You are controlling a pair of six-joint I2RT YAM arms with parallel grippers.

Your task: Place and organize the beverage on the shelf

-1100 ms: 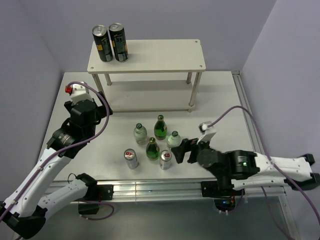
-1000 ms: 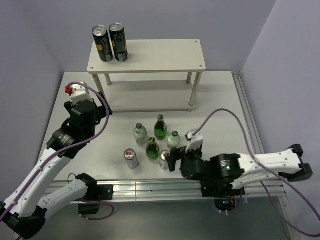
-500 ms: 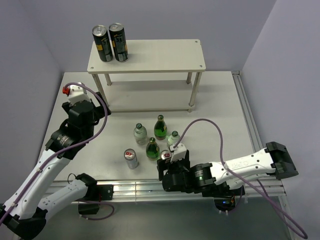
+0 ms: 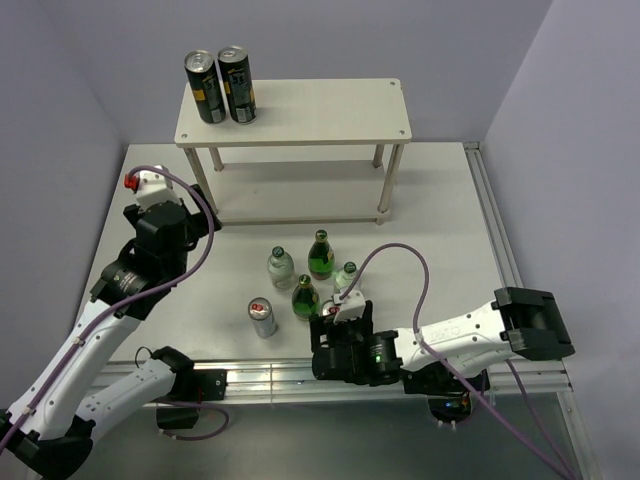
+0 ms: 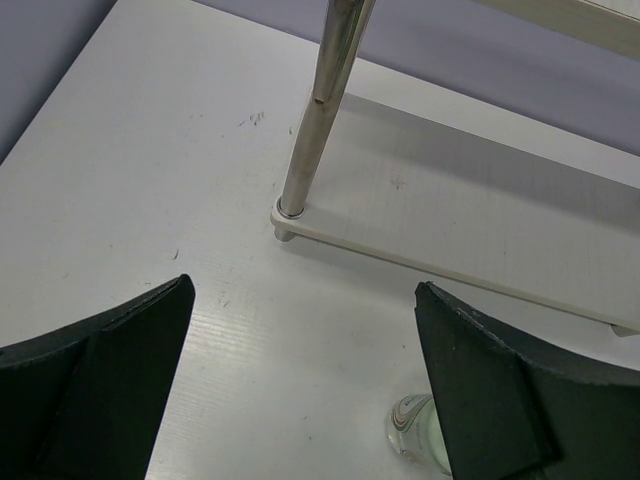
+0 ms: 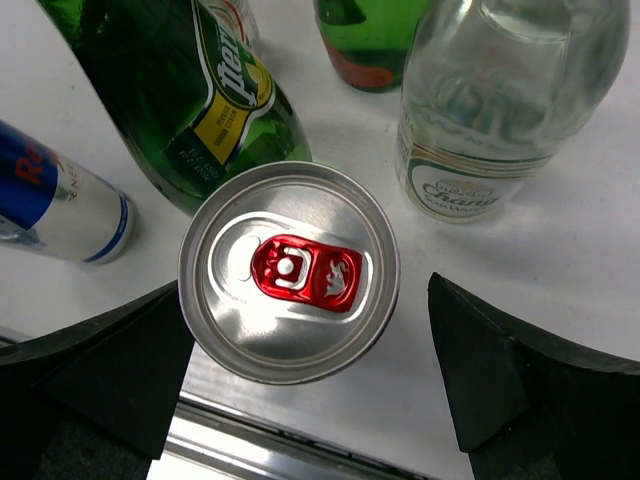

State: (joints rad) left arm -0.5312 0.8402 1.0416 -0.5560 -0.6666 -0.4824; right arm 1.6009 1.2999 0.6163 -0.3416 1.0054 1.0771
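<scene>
The cream-white shelf [image 4: 320,112] stands at the back of the table, with two black cans [image 4: 222,86] on the left end of its top board. Several drinks stand in a group on the table: green bottles [image 4: 320,255] [image 4: 304,297], clear bottles [image 4: 280,267] [image 4: 346,277] and a silver can [image 4: 261,317]. My right gripper [image 4: 334,328] is open above a second silver can with a red tab [image 6: 290,270]. Its jaws stand apart on either side of the can and do not touch it. My left gripper [image 4: 203,222] is open and empty near the shelf's front left leg [image 5: 320,100].
In the right wrist view a green bottle [image 6: 200,90], a clear bottle [image 6: 500,110] and a blue-silver can [image 6: 55,205] crowd the red-tab can. The metal rail of the table's near edge [image 6: 300,440] lies just in front of it. A clear bottle [image 5: 415,440] shows under my left gripper.
My right arm has swung left from the table's right side toward the near edge, bringing its open gripper over the red-tab can. The left arm has barely moved.
</scene>
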